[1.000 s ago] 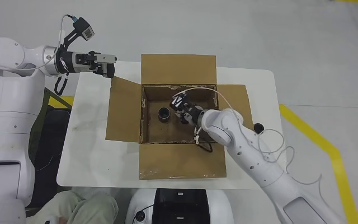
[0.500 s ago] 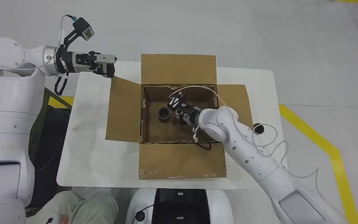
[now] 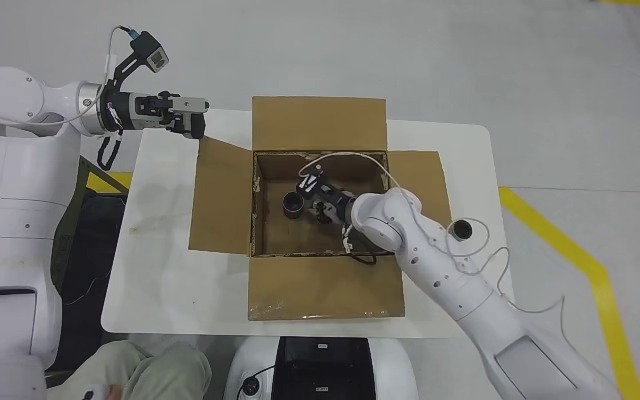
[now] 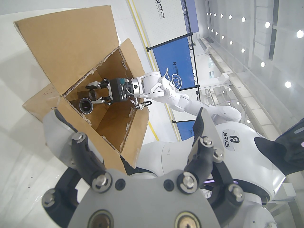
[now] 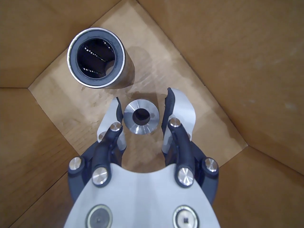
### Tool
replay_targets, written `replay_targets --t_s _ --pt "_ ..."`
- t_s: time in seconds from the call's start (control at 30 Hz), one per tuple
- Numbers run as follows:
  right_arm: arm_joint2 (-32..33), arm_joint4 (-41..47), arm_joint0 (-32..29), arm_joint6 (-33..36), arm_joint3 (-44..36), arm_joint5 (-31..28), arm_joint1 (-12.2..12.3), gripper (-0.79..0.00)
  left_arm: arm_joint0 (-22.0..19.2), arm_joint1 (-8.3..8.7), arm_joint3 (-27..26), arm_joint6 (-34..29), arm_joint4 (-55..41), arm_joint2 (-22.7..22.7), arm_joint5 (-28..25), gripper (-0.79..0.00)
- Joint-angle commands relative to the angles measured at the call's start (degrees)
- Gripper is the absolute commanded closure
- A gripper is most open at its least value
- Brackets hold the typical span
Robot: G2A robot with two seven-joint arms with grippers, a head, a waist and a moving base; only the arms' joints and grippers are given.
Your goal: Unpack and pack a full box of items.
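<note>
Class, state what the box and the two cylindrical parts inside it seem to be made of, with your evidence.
Box: corrugated cardboard, matte brown; torn edges show fluting.
Large cylinder: likely steel, with a dull grey shell, a black, perhaps plastic, end ring and small shiny balls lining the bore.
Small sleeve: bright machined metal, judging by its mirror-like bevelled face.

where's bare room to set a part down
The white table left of the brown cardboard box, and the box floor along its near wall. Crowded mid-floor: the right hand straddles a small shiny metal bushing beside a large dark-lined metal cylinder.
</note>
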Motion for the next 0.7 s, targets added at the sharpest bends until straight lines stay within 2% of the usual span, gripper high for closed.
replay_targets --t_s 0.0,0.23,0.5,0.67 --pt "0.7 -0.2 -0.3 -0.3 -1.1 0.0 0.2 -0.419 0.0 0.00 0.0 0.0 0.0 0.0 0.0 -0.785" --pt "4.6 -0.7 -3.5 0.3 -9.4 -1.1 1.5 -0.505 0.0 0.00 0.0 0.0 0.0 0.0 0.0 -0.785" --pt "9.5 -0.7 -11.3 1.0 -26.3 -4.3 3.5 -0.539 0.0 0.00 0.0 0.0 0.0 0.0 0.0 -0.785" --pt "12.3 -1.7 -16.7 0.9 -33.8 -5.4 4.7 -0.557 0.0 0.00 0.0 0.0 0.0 0.0 0.0 -0.785"
